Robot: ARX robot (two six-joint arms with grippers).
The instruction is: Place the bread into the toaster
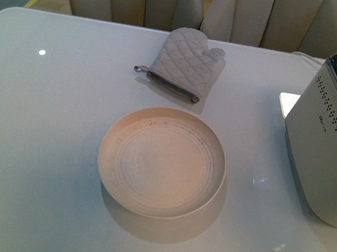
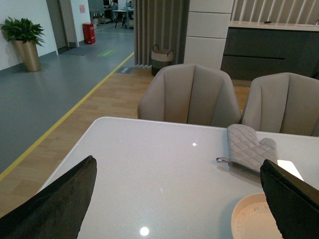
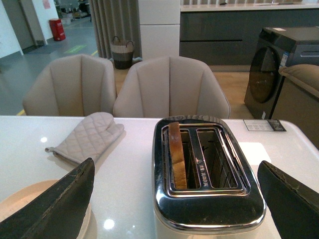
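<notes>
So the bread [image 3: 177, 157] stood upright in the toaster [image 3: 207, 209], and both grippers hung spread and empty.

Right gripper [image 3: 174, 199] hovered over the white table [image 1: 41, 146] with its two dark fingers [image 3: 50, 206] wide apart, and the toaster sat between them, just below and ahead; the slice filled the slot on the side nearer the plate [image 1: 162, 162], crust edge poking above the chrome rim, while the other slot showed only bare wire guides. Left gripper [image 2: 179, 199] was parted just as wide, holding nothing, with the plate's rim peeking in beside one finger [image 2: 294, 204]. Ahead of both lay the grey quilted oven mitt [image 1: 186, 63], flat on the table, apart from the plate, with beige chairs [image 3: 169, 89] beyond. From the front camera neither arm showed.
</notes>
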